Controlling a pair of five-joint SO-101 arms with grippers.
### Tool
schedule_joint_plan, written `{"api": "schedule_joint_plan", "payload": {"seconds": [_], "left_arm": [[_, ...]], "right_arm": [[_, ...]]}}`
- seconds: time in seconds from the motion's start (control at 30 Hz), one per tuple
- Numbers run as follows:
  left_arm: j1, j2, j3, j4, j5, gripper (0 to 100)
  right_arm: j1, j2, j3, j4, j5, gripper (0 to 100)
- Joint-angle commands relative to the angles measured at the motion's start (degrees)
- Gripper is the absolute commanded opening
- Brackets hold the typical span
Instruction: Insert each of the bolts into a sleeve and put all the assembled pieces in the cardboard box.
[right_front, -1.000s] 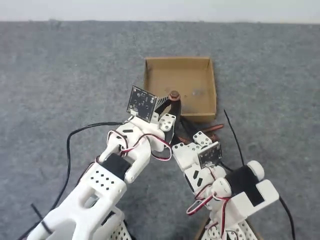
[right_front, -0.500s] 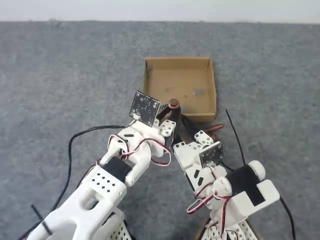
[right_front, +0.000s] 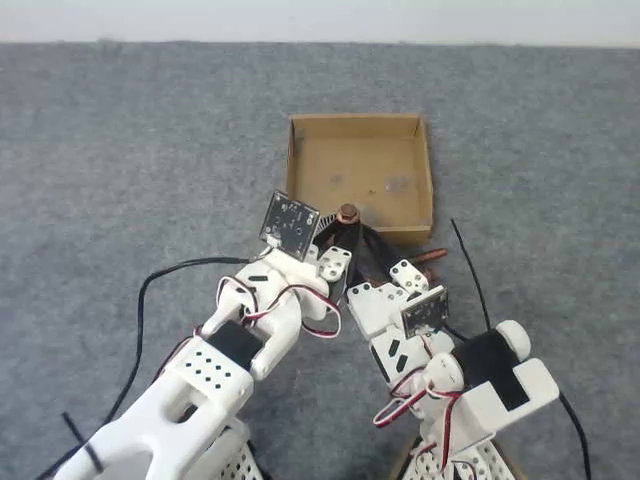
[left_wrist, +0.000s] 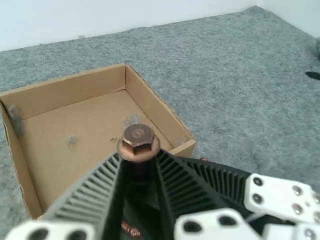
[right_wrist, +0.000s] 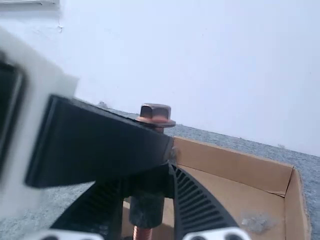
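A copper bolt (right_front: 347, 213) with a hex head stands upright just above the near wall of the cardboard box (right_front: 291, 160). My left gripper (right_front: 344, 230) is shut on it right under the head (left_wrist: 139, 141). Lower on the shaft sits a black sleeve (right_wrist: 147, 205), and my right gripper (right_wrist: 148, 212) is shut on it, with copper thread showing below. The right gripper (right_front: 366, 256) meets the left one from the near right. The box (left_wrist: 150, 95) lies open behind the bolt, holding only a few dust specks.
A second copper bolt (right_front: 432, 255) lies on the grey carpet just outside the box's near right corner. Black cables trail over the carpet beside both arms. A white wall rises behind the box (right_wrist: 235, 160).
The left gripper has lowered the bolt a little at the box's near wall. The right arm has barely moved.
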Motion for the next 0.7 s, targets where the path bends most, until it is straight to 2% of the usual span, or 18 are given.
{"api": "schedule_joint_plan", "payload": {"seconds": [0.0,0.1,0.27,0.67], "left_arm": [[-0.79,-1.41,1.98,-6.07,-0.62,1],[-0.79,-1.49,2.07,-6.42,-0.62,3],[-0.88,-1.49,2.59,-6.33,-0.26,12],[-0.53,-1.49,2.86,-6.59,-0.18,12]], "right_arm": [[2.24,-0.48,0.18,-2.51,0.7,0.6],[2.24,-0.48,0.18,-2.51,0.7,0.6],[2.33,-0.48,0.18,-2.51,0.7,0.6],[2.33,-0.57,0.09,-2.51,0.79,0.6]]}}
